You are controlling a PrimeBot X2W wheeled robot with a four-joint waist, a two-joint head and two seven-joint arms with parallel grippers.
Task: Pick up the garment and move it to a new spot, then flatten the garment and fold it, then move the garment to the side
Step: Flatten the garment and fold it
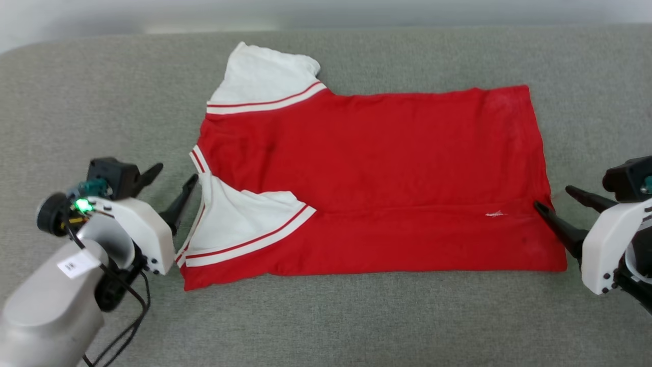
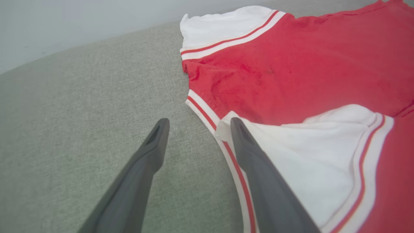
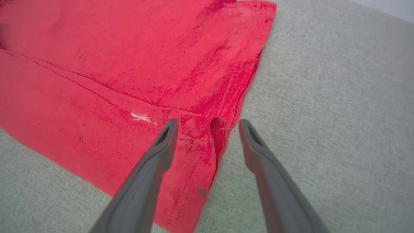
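Our left gripper (image 1: 177, 172) sits at the head view's middle left, fingers spread and empty, tips just beside the collar edge of the garment (image 1: 367, 178). It is a red T-shirt with white sleeves, lying flat across the centre of a grey fabric surface (image 1: 356, 316). Our right gripper (image 1: 551, 197), at the middle right, is likewise spread, beside the hem (image 1: 537, 153).

In the left wrist view we see the left gripper (image 2: 199, 121) with fingers apart, the frame's right-hand one lying over a folded-in white sleeve (image 2: 307, 149).

In the right wrist view, the right gripper (image 3: 208, 122) has fingers spread either side of the hem's folded corner, pinching nothing.
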